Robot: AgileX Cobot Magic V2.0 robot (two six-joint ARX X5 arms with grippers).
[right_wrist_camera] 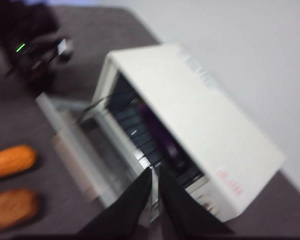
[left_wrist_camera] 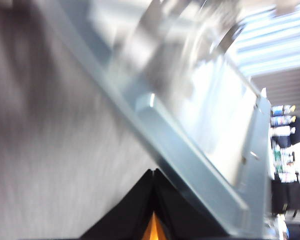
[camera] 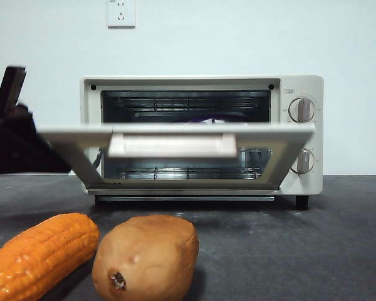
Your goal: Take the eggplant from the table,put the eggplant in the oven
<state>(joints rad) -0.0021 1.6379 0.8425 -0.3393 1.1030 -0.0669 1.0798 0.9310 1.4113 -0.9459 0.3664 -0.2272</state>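
Eggplant (right_wrist_camera: 157, 131) on oven (camera: 200, 135) rack, door (camera: 175, 135) half open, left gripper (left_wrist_camera: 154, 172) jaws closed at door edge, right gripper (right_wrist_camera: 155, 172) jaws closed, empty.

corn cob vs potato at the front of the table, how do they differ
The corn cob is bright orange with rows of kernels; the potato is brown and smooth-skinned. The corn cob is long and runs off the picture's edge; the potato is stubbier and mostly in view. Both lie on the table before the oven.
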